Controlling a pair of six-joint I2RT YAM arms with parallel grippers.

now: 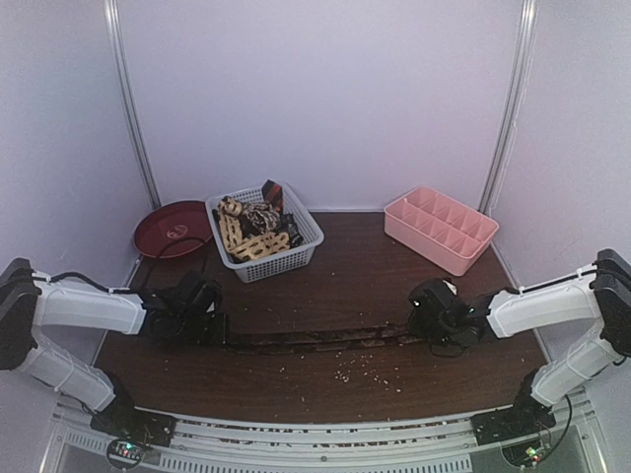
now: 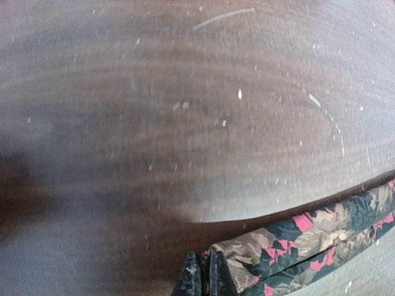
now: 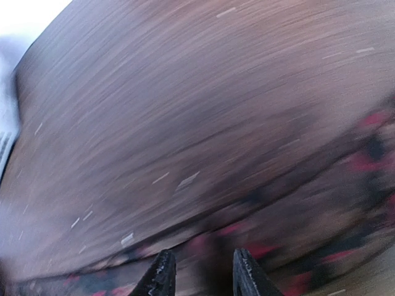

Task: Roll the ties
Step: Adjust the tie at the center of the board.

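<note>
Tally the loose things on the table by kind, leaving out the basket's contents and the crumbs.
Basket: 1
Plate: 1
Pink tray: 1
Tie: 1
Total: 4

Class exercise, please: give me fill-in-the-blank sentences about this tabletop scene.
The basket holding ties is ___. Outside it, ___ tie lies stretched on the table. The divided tray is ___.
Missing: white; one; pink.
</note>
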